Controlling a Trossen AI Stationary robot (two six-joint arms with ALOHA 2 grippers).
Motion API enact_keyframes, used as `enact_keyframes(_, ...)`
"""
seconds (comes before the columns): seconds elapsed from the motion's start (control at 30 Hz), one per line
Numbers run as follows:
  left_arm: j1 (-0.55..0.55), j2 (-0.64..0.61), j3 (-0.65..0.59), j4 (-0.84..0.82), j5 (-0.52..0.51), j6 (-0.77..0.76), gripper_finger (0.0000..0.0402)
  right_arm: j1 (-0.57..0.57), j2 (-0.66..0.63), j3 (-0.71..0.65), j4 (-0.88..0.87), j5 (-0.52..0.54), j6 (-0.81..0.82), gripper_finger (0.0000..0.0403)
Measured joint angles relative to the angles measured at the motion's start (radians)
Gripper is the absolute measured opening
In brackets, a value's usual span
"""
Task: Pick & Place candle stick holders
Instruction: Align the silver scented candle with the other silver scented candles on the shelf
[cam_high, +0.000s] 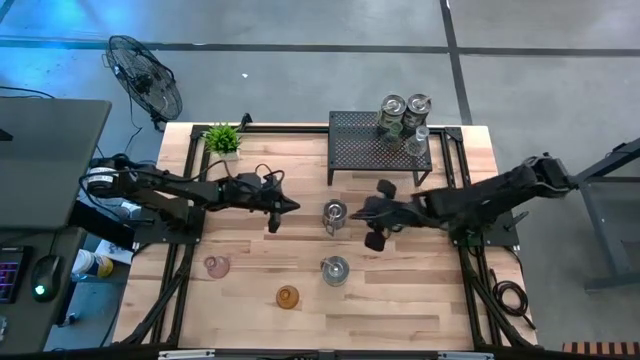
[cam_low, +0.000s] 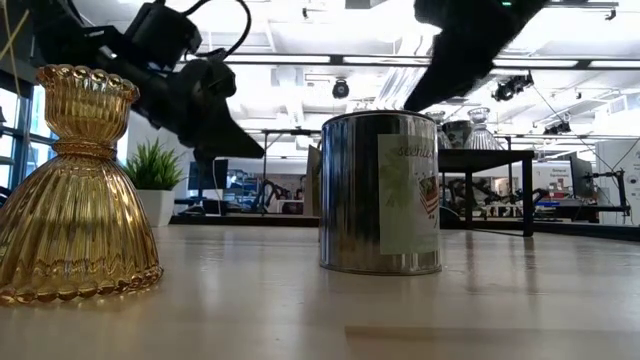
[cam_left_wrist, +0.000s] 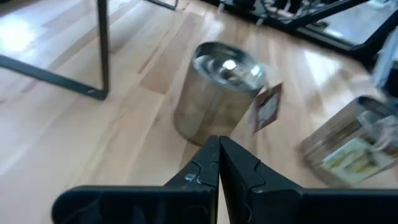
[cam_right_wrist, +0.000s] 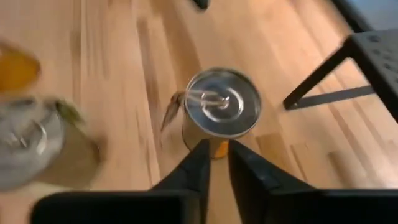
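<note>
silver holder (cam_high: 334, 212) stands mid-table, between both arms. your right gripper (cam_right_wrist: 214, 155) hovers just beside it, fingers a narrow slit, seemingly empty; widen them and centre before descending. left gripper (cam_left_wrist: 219, 163) is pinched closed, holding nothing, pointing at it.

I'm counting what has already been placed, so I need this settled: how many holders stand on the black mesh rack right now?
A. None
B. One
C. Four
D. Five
C: the high view shows four holders clustered at one end of the black mesh rack, two silvery ones, a greenish glass one and a clear glass one.
</note>
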Motion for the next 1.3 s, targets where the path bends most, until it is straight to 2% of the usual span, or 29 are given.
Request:
enact_keyframes(0.2, -0.002, 0.0, -0.008, 0.0, -0.015, 0.053, 0.0001, -0.078, 0.202, 0.232, -0.23, -0.169, -0.333, 0.0131)
enact_keyframes(0.33, -0.002, 0.0, -0.008, -0.002, -0.013, 0.079, 0.0001, -0.116, 0.314, 0.344, -0.338, -0.232, -0.567, 0.0153)
enact_keyframes(0.47, -0.002, 0.0, -0.008, -0.01, -0.013, 0.089, 0.0001, -0.132, 0.391, 0.423, -0.421, -0.222, -0.737, 0.0142)
enact_keyframes(0.73, -0.002, 0.0, -0.008, -0.016, -0.013, 0.124, 0.0001, -0.131, 0.457, 0.447, -0.426, -0.223, -0.948, 0.0076)
enact_keyframes(1.0, -0.002, 0.001, -0.008, -0.016, -0.045, 0.143, 0.0001, -0.131, 0.477, 0.449, -0.41, -0.175, -0.936, 0.0013)
enact_keyframes(1.17, -0.002, 0.001, -0.008, -0.016, -0.073, 0.141, 0.0001, -0.13, 0.477, 0.451, -0.417, -0.198, -0.759, 0.001)
enact_keyframes(1.3, -0.002, 0.001, -0.008, -0.016, -0.115, 0.133, 0.0001, -0.115, 0.481, 0.501, -0.494, -0.242, -0.499, 0.0003)
